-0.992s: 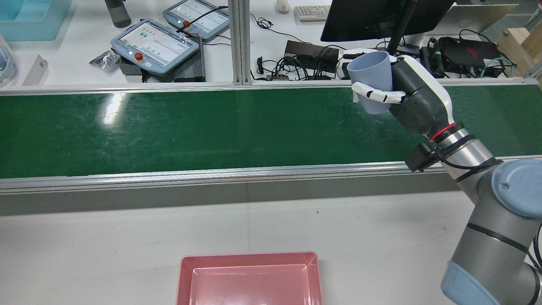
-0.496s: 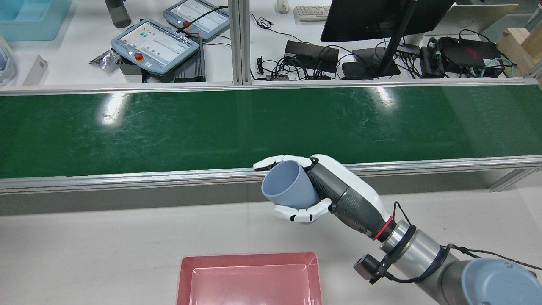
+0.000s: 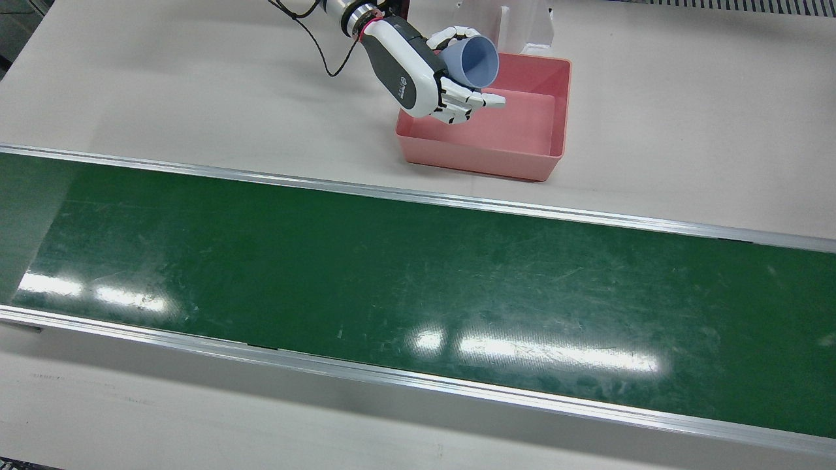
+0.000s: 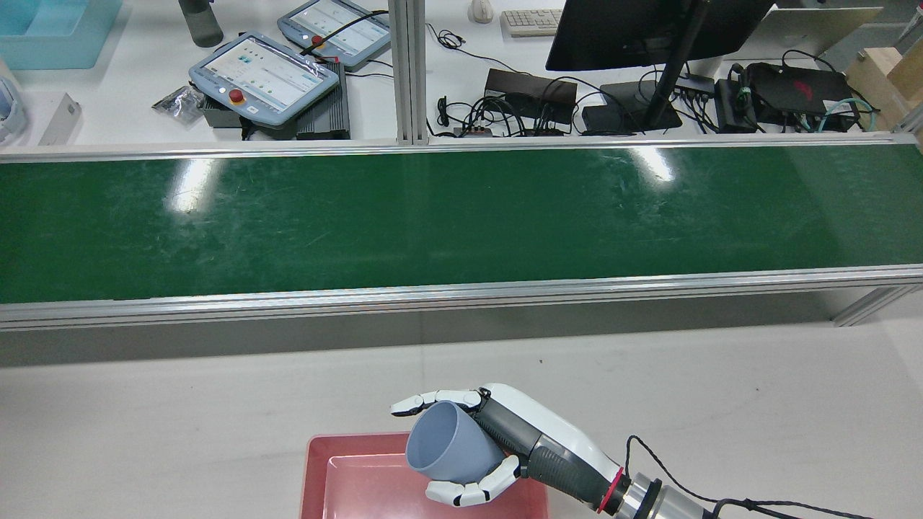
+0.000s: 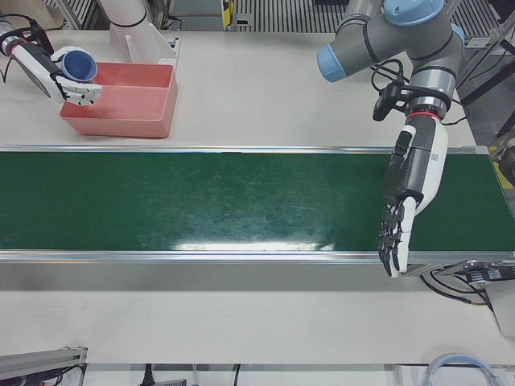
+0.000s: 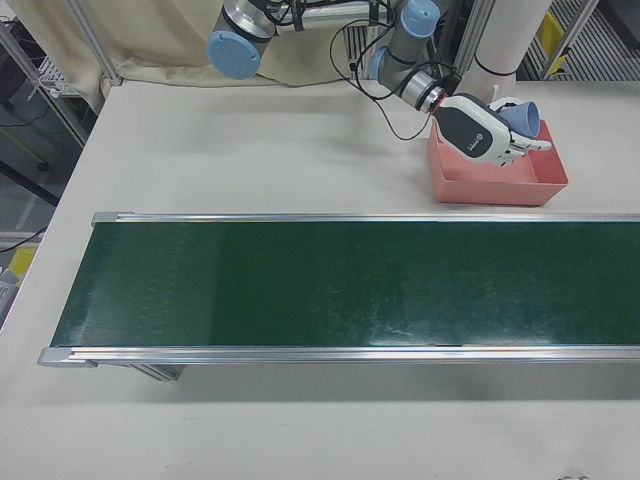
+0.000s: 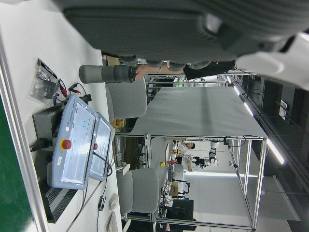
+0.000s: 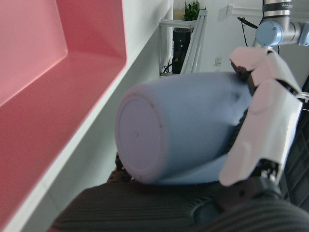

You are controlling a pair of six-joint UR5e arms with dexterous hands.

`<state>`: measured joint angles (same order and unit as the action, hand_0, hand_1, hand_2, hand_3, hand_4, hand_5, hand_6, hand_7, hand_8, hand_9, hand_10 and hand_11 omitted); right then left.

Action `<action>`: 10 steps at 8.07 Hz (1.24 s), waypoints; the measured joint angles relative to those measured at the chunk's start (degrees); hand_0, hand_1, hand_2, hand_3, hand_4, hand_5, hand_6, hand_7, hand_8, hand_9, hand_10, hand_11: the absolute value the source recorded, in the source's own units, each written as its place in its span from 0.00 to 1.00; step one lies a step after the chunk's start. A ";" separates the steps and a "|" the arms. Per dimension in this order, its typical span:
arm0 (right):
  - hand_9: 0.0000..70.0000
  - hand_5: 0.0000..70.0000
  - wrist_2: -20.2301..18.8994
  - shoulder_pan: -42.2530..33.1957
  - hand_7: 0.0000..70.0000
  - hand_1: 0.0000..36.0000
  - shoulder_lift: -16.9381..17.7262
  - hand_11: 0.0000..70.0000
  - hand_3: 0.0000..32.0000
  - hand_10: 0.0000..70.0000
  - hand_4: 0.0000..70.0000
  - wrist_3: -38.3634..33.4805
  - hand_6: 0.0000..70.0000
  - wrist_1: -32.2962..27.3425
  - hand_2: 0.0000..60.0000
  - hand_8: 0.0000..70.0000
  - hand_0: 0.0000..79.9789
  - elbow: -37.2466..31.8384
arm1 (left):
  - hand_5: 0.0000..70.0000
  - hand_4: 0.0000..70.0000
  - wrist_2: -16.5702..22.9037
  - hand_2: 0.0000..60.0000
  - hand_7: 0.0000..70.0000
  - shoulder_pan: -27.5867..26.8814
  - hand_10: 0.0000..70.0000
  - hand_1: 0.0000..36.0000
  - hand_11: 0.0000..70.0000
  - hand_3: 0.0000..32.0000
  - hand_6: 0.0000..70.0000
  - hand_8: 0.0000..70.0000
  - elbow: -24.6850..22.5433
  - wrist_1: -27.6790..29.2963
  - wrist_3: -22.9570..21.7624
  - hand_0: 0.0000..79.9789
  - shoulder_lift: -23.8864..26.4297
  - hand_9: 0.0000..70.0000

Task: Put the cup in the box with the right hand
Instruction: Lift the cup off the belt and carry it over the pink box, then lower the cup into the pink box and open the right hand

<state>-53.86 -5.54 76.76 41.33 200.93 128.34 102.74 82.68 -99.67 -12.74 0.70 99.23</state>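
One cup (image 4: 447,450) | clasped by right robot hand (image 4: 497,447) | above pink box (image 3: 522,153) | left robot hand (image 5: 396,233) spread

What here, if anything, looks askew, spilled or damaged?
Nothing stands out. The right hand holds the blue cup tilted on its side over the pink box, as expected mid-placement. The left hand hangs idle over the conveyor belt.

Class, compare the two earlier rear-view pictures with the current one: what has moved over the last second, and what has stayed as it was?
The right hand, keeping its grip on the blue cup, swung from high over the far side of the green conveyor belt back towards the robot and down, so the tilted cup is now over the pink box. Nothing was let go. The box stayed as it was, while the belt ran on.
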 measured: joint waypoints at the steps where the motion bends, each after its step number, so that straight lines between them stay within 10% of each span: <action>1: 0.03 0.07 0.04 0.87 0.24 0.46 0.04 0.00 0.00 0.00 0.00 0.01 0.07 -0.21 0.00 0.00 0.63 -1.02 | 0.00 0.00 0.00 0.00 0.00 -0.01 0.00 0.00 0.00 0.00 0.00 0.00 0.00 0.00 0.00 0.00 0.00 0.00; 4: 0.07 0.03 0.10 1.45 0.29 0.19 0.11 0.00 0.00 0.00 0.00 -0.02 0.07 -0.35 0.00 0.00 0.53 -1.73 | 0.00 0.00 0.00 0.00 0.00 -0.06 0.00 0.00 0.00 0.00 0.00 0.00 0.00 0.00 0.00 0.00 0.00 0.00; 10: 0.13 0.03 0.16 1.39 0.37 0.21 -0.07 0.00 0.00 0.00 0.00 -0.61 0.08 -0.55 0.01 0.03 0.50 -1.24 | 0.00 0.00 0.00 0.00 0.00 -0.06 0.00 0.00 0.00 0.00 0.00 0.00 0.00 0.00 0.00 0.00 0.00 0.00</action>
<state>-53.70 -4.14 76.69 40.72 200.38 127.10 102.74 82.62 -99.67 -12.74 0.71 99.23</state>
